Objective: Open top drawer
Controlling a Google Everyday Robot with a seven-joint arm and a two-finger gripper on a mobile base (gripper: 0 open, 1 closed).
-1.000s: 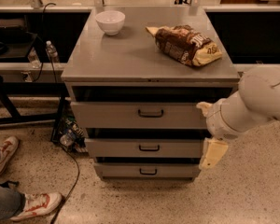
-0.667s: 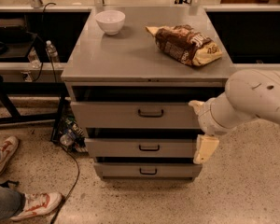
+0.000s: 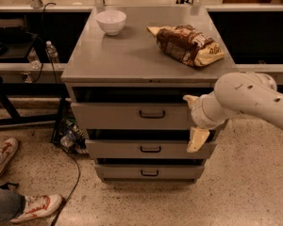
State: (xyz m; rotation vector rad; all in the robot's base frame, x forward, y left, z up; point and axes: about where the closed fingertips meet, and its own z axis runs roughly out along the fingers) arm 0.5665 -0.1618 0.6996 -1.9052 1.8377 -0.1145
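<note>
A person's sneakers (image 3: 35, 206) rest on the floor at lower left. The gripper (image 3: 192, 123) hangs in front of the right end of the top drawer (image 3: 118, 117), jaws spread one above the other, well right of its dark handle (image 3: 152, 113). Farther back, a white bowl (image 3: 111, 21) and a brown bag (image 3: 186, 45) sit on the cabinet top (image 3: 127, 60).

– What sits on the grey cabinet top (image 3: 132, 62)?
– A white bowl (image 3: 111, 21) at back left and a brown snack bag (image 3: 186, 45) at right, well apart.
– And the gripper (image 3: 192, 122)?
– Below the top, at the cabinet's front right, fingers spread.
</note>
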